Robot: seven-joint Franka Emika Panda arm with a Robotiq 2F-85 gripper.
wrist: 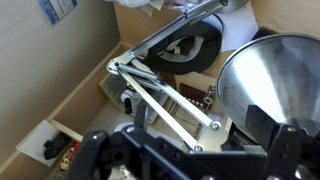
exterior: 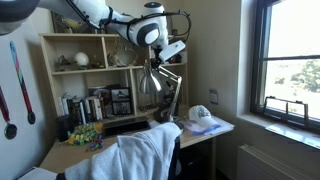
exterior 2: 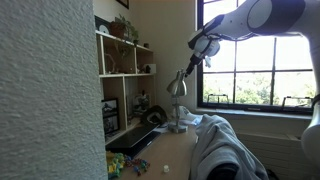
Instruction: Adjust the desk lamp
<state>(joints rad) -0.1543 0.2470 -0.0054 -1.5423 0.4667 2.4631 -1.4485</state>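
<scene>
The desk lamp (exterior: 152, 82) stands on the desk by the shelf, silver-grey, with thin spring arms and a cone shade pointing down. It shows in both exterior views (exterior 2: 177, 88). My gripper (exterior: 168, 50) is up at the top of the lamp's arms, just above the shade (exterior 2: 197, 55). In the wrist view the lamp's arms (wrist: 165, 95) run diagonally and the shade (wrist: 270, 80) fills the right side. My gripper (wrist: 192, 142) is open, its fingers wide apart on either side of the arm joint next to the shade. I cannot tell whether they touch it.
A wooden shelf unit (exterior: 85, 70) with books and small items stands behind the lamp. A white cloth (exterior: 140, 155) hangs over a chair at the desk front. A cap (exterior: 203, 114) lies on the desk end. A window (exterior: 295, 60) lies beyond. A black cap lies below.
</scene>
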